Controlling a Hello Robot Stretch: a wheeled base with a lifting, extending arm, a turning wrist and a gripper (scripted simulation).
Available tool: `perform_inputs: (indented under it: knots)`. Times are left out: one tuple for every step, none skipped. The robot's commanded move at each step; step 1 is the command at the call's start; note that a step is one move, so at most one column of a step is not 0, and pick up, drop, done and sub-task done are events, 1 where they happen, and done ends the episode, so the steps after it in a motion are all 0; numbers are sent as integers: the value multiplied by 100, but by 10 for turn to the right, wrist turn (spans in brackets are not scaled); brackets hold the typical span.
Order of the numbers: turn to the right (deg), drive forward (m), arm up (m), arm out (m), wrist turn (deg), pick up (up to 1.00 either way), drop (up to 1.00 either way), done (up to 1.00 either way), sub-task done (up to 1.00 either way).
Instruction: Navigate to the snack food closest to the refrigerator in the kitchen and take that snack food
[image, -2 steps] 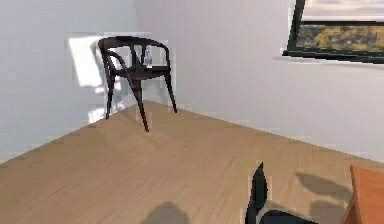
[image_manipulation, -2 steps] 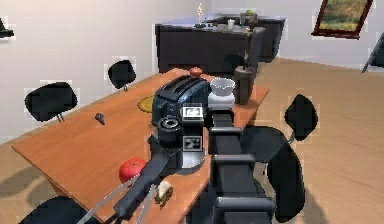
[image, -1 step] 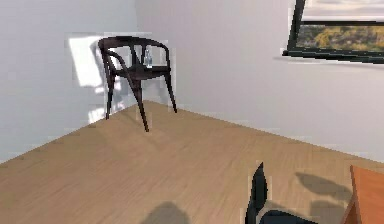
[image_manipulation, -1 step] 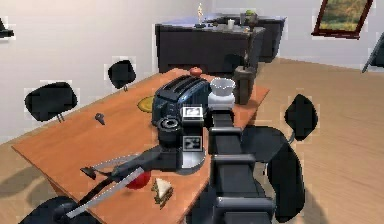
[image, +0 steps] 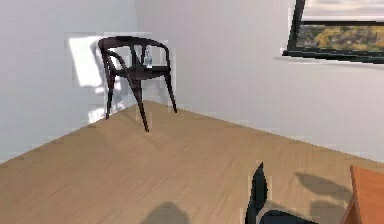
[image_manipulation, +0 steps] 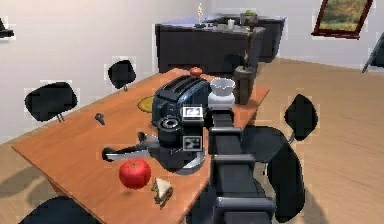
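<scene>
In the arm side view my arm (image_manipulation: 228, 165) reaches out over a wooden table (image_manipulation: 70, 150). Beyond its white marker squares, the gripper (image_manipulation: 128, 152) hangs low over the tabletop. I cannot tell whether it holds anything. A round red apple-like thing (image_manipulation: 135, 173) lies on the table just near of the gripper. Beside it lies a small pale wedge (image_manipulation: 162, 188) that looks like a sandwich or a bread slice. A black toaster (image_manipulation: 186, 95) stands farther out on the table.
The table also carries a white bowl (image_manipulation: 222, 92), a potted plant (image_manipulation: 243, 70) and a small dark item (image_manipulation: 100, 118). Black chairs (image_manipulation: 50, 100) (image_manipulation: 298, 115) ring it, with a dark kitchen counter (image_manipulation: 205, 42) behind. The forward view has wooden floor, a corner chair (image: 140, 68), a window (image: 338, 30) and the table's corner (image: 368, 198).
</scene>
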Motion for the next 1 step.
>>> perform_inputs:
  knots:
    - [0, 0, 0, 0, 180, 0, 0, 0, 0]
